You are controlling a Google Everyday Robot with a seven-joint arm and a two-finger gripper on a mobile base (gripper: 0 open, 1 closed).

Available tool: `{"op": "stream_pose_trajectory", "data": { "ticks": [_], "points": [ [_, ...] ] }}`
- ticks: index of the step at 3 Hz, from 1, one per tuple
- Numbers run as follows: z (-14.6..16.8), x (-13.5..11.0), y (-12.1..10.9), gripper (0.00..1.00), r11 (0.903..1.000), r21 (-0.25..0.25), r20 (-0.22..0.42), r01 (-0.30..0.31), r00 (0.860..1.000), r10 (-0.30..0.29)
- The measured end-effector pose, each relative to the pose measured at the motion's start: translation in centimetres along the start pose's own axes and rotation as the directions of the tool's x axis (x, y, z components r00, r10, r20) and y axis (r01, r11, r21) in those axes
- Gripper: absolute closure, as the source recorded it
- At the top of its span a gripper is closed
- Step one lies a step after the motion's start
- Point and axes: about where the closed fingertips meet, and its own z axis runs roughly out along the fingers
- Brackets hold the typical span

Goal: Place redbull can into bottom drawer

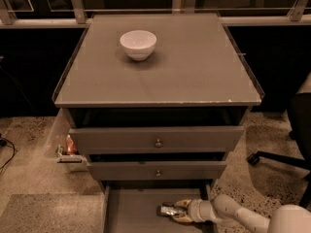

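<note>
The redbull can [166, 210] looks like crinkled, shiny silver metal; the gripper [177, 211], low in the bottom drawer [131, 212] at the can, has a smooth, pale casing; the drawer's floor is matt grey; the desk [194, 72] top is matt grey; the white bowl [138, 43] is smooth and glossy; the 2 knobs [158, 142] look metallic; the floor [29, 154] is rough and speckled.

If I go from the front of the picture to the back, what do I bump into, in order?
Bottom drawer, with the redbull can inside and the gripper right at the can → lower knob → upper knob → white bowl on top.
</note>
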Motion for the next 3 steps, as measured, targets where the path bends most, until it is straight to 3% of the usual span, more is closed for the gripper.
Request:
{"op": "stream_pose_trajectory", "data": {
  "ticks": [1,2,3],
  "points": [
    [0.0,0.0,0.0,0.12,1.0,0.0,0.0,0.0,1.0,0.0],
    [0.01,0.0,0.01,0.0,1.0,0.0,0.0,0.0,1.0,0.0],
    [0.01,0.0,0.01,0.0,1.0,0.0,0.0,0.0,1.0,0.0]
  ]
}}
